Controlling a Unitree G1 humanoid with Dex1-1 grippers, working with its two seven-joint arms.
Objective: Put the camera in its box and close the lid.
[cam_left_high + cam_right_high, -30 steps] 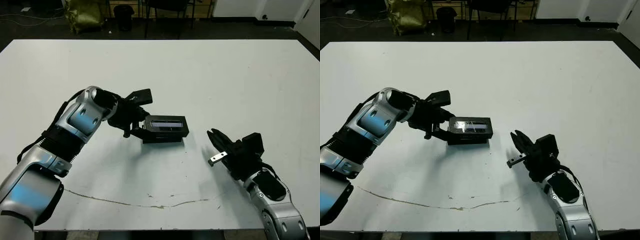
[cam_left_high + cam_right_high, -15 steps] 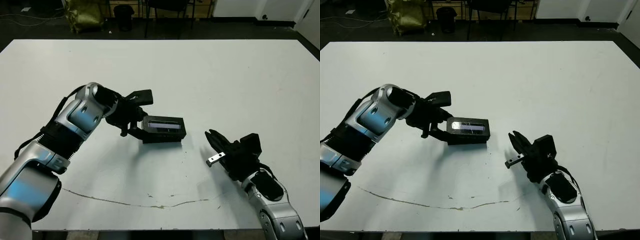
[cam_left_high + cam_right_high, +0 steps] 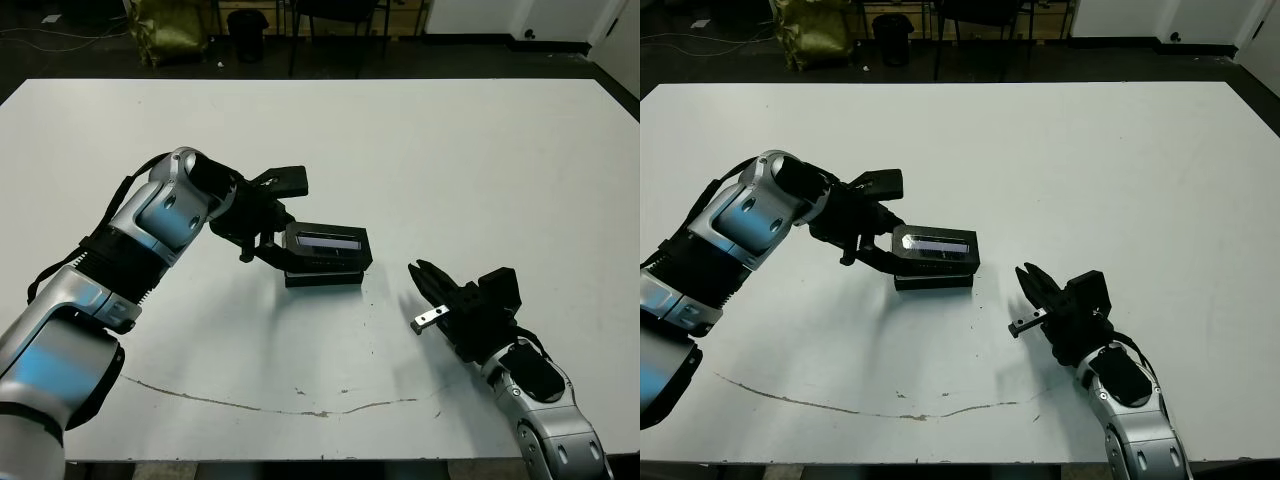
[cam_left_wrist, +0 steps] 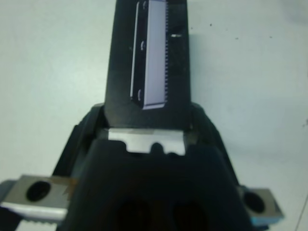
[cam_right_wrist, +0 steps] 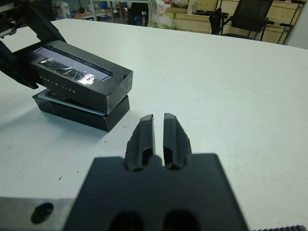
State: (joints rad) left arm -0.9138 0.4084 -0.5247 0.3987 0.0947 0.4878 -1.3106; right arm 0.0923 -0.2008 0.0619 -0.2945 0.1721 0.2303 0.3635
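Note:
The black lid (image 3: 328, 243) with its pale silvery strip rests tilted on top of the black box (image 3: 322, 279), near the middle of the white table. My left gripper (image 3: 275, 235) is shut on the lid's left end; in the left wrist view the lid (image 4: 149, 62) runs out from between the fingers (image 4: 89, 125). The right wrist view shows the lid (image 5: 82, 77) sitting askew over the box (image 5: 82, 113). My right gripper (image 3: 418, 270) hovers to the right of the box, shut on nothing, pointing toward it. The camera is hidden.
A thin dark scratch line (image 3: 300, 408) runs across the table (image 3: 450, 150) near its front edge. Beyond the far edge stand chair legs and a yellow-green bag (image 3: 170, 30) on a dark floor.
My left gripper has carried the lid slightly left and further back over the box, with its wrist turned a little. The right gripper has edged slightly left.

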